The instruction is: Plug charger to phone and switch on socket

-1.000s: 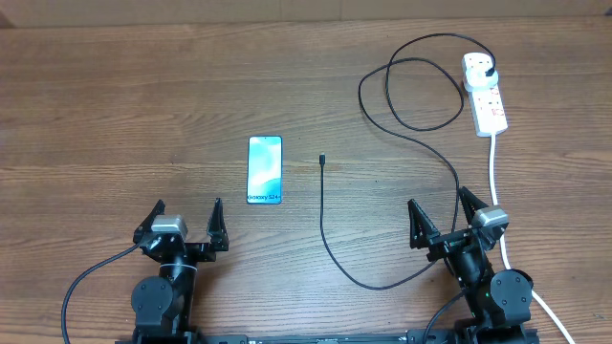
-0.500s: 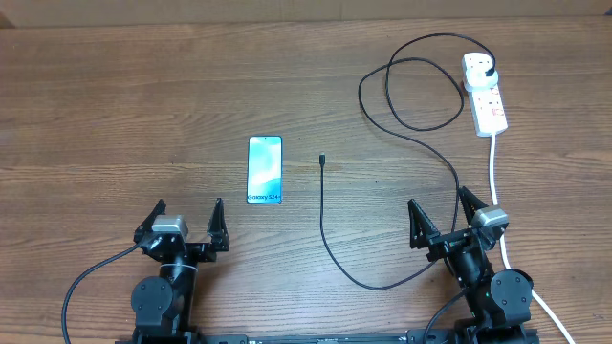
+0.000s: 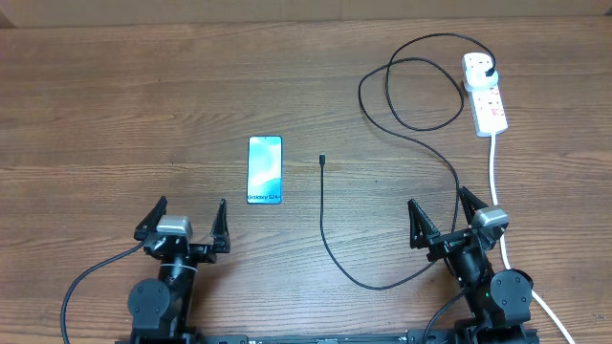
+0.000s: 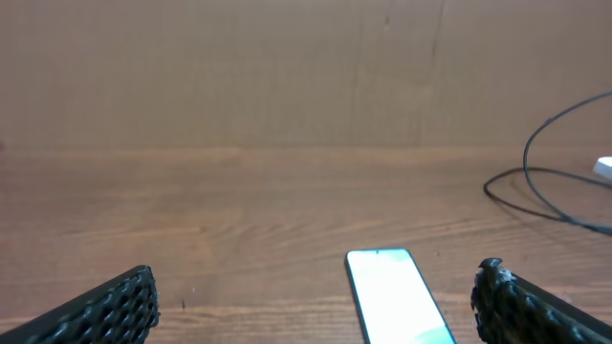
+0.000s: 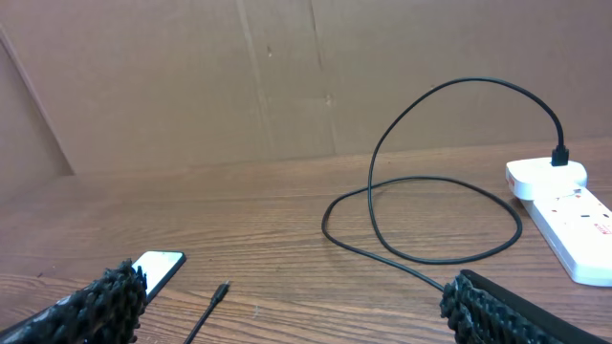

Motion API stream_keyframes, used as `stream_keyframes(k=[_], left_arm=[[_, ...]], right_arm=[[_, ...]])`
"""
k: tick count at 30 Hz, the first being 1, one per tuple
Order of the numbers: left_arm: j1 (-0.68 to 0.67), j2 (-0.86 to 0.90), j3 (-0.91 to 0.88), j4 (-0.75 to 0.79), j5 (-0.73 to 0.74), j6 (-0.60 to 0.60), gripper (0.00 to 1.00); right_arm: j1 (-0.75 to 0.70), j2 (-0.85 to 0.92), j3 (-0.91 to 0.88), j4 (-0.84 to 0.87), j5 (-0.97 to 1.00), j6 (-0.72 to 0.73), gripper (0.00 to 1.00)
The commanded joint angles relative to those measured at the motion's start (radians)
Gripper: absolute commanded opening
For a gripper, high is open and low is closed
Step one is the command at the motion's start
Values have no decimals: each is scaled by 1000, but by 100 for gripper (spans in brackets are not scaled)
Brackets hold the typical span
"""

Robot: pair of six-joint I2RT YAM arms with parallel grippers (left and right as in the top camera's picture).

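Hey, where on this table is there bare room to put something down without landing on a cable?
Widest: bare table left of the phone. A narrow strip lies between the phone and the charger tip. Crowded: the far right corner, where the charger loops beside the socket and its white lead.

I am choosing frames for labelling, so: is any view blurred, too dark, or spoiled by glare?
Overhead: even light, sharp, weak shadows, phone screen without glare. Left wrist: slightly soft, the phone's screen washed out to near white. Right wrist: clear, charger crisp, socket bright but not blown out.
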Motion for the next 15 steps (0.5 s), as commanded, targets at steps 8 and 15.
stream_keyframes(k=[8,15], left_arm=[[11,2,130,-37,19,26,100],[11,111,196,-35,69,26,100]], right_arm=[[4,-10,-11,5,0,2,100],[4,-10,-11,5,0,2,100]])
